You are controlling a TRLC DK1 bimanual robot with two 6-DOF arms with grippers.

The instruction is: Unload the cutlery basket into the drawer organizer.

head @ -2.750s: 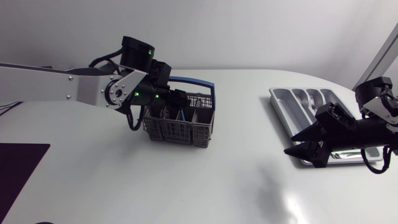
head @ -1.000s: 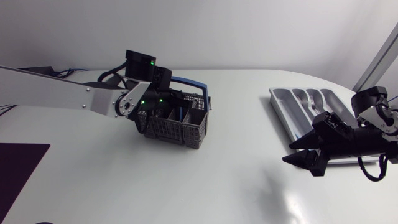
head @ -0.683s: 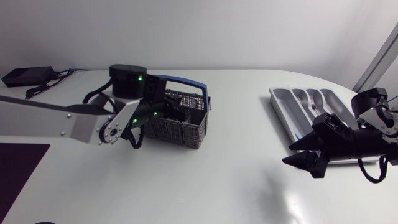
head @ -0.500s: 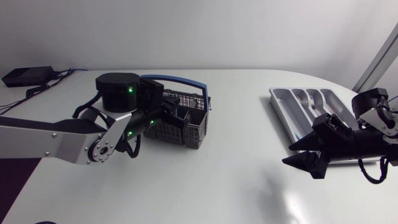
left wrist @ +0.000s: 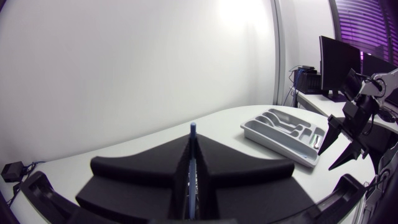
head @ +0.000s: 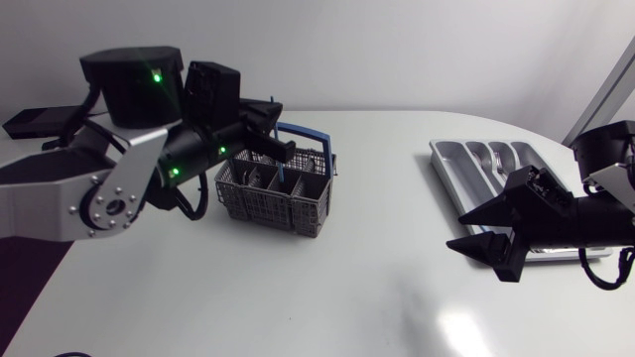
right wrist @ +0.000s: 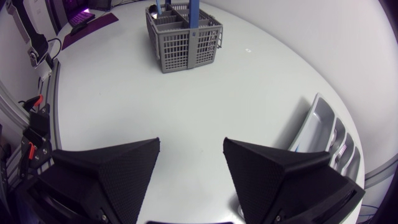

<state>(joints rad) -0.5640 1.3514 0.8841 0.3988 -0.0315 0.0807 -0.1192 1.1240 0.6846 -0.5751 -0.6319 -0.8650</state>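
Observation:
The grey wire cutlery basket with its blue handle stands left of the table's middle, also seen far ahead of my right gripper. My left gripper hangs above the basket's back edge. In its wrist view it is shut on a thin blue-tipped piece of cutlery, seen edge-on between the fingers. The grey drawer organizer lies at the right with cutlery in its slots. My right gripper stands open and empty beside the organizer's near end.
A black power adapter lies at the back left. A dark purple mat covers the left front corner. Bare white tabletop stretches between the basket and the organizer.
My left arm has risen from inside the basket to above it, with the thin blue-tipped piece in its gripper. The basket has settled flat. My right arm has barely moved.

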